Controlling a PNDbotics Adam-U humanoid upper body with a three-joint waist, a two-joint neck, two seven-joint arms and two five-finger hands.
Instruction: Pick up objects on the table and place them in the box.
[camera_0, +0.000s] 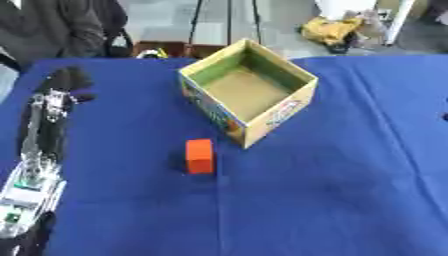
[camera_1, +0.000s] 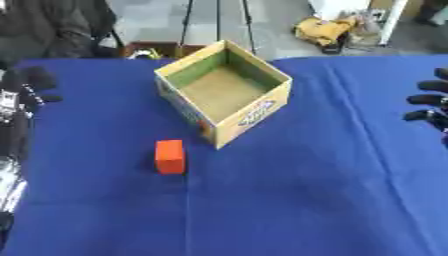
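Orange block (camera_0: 199, 156) stands centre-left on blue worktop (camera_0: 350, 175), long axis running up-frame, just below-left of open box (camera_0: 248, 90). Your left hand (camera_0: 68, 80), upper left, fingers open, empty. Right hand (camera_1: 430, 107), right edge, fingers spread. Left looks nearer; block lies right and down-frame of it.

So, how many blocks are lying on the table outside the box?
1. The orange block stands on the blue table, just in front of the box, near its front corner. The box looks empty inside.
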